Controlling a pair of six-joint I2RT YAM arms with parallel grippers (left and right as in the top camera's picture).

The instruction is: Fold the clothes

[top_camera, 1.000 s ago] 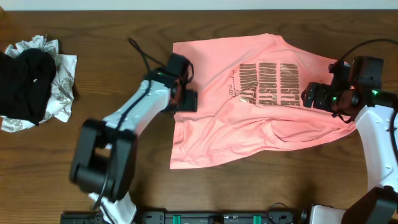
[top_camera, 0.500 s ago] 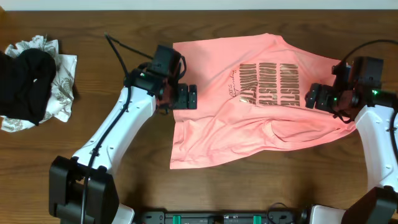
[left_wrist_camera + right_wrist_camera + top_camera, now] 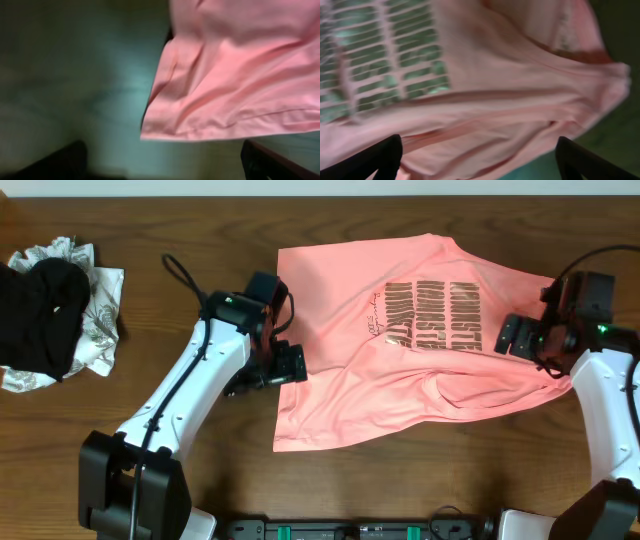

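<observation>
Ahead of the left gripper (image 3: 289, 366): T-shirt (image 3: 420, 340), salmon-pink, lettering up, spread on the table (image 3: 420, 490). Its side hem lies just beyond the fingertips, untouched. Left jaws: wide apart, empty. Beneath the right gripper (image 3: 512, 336): opposite edge of the shirt, rumpled. Right jaws: likewise apart, nothing held. Step in hand, as judged: taking hold of both edges for a first fold. Advice: come down low, catch both layers of the hem, close both sides together, lift evenly so the cloth does not drag.
</observation>
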